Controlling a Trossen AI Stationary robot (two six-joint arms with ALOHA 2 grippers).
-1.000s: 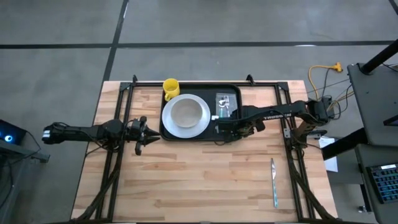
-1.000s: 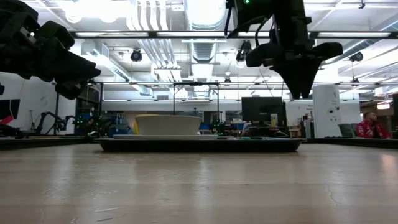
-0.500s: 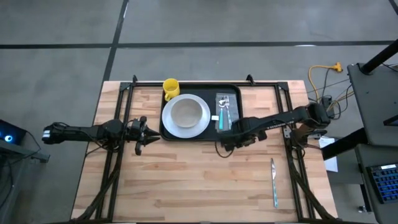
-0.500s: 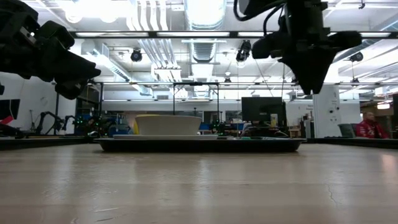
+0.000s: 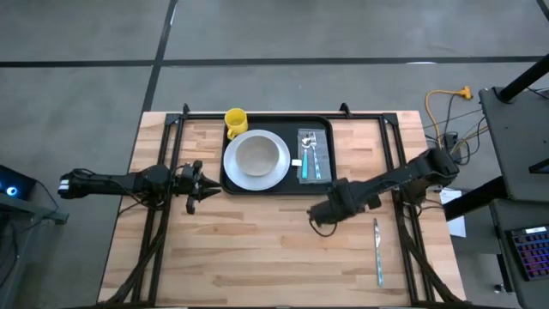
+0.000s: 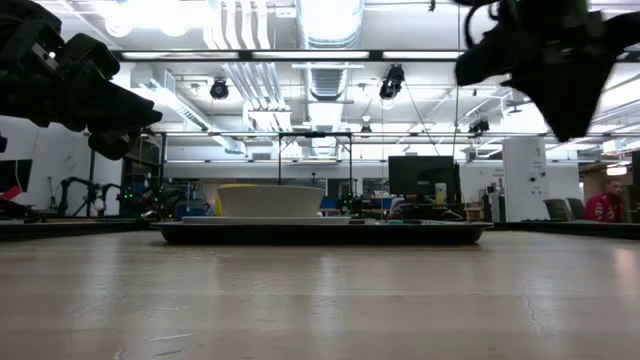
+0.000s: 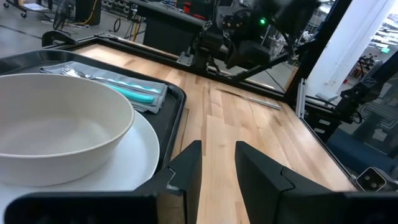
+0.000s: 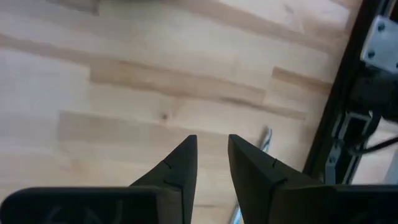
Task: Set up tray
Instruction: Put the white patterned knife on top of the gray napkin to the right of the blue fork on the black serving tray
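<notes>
The black tray (image 5: 283,124) lies at the table's far middle. On it a white bowl (image 5: 257,156) sits on a white plate (image 5: 279,176), and teal-handled cutlery rests on a grey napkin (image 5: 313,156). A yellow mug (image 5: 235,121) stands on the tray's far left corner. My right gripper (image 5: 322,215) hangs over bare wood just near of the tray's near right corner, narrowly open and empty (image 8: 211,149). My left gripper (image 5: 196,184) waits left of the tray, narrowly open and empty (image 7: 217,155). A knife (image 5: 377,251) lies flat on the table's right near part.
Black frame rails (image 5: 163,172) run along the table's left, right and far sides. The knife's end (image 8: 265,135) shows ahead of my right fingers, beside the right rail. Bare wood (image 5: 257,249) fills the near half of the table.
My right gripper has drawn back from over the napkin on the tray toward the table's near edge and slightly right, and now hangs over bare wood. The cutlery stays on the napkin.
</notes>
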